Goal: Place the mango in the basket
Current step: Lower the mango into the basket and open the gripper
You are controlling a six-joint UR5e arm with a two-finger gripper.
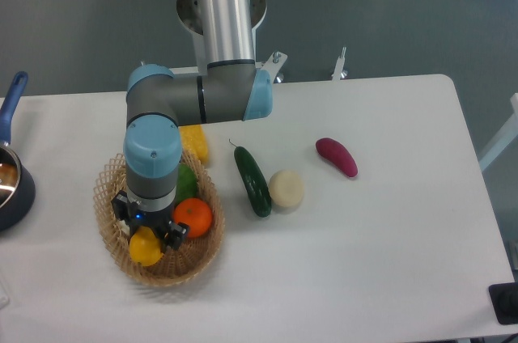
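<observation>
The mango (146, 248) is a glossy yellow fruit that sits low inside the basket (197, 262), at its front left. My gripper (147, 234) points straight down over the basket and is shut on the mango, with a dark finger on each side of it. The wrist hides the mango's top and part of the basket's inside. An orange (193, 217) lies in the basket just to the right of the mango, close to my right finger.
A green fruit (187, 182) lies in the basket behind the orange. A yellow corn piece (194, 142) rests by the basket's far rim. To the right lie a cucumber (252, 181), a pale onion (286, 188) and a purple eggplant (336, 157). A dark pot (10, 185) stands at the left edge.
</observation>
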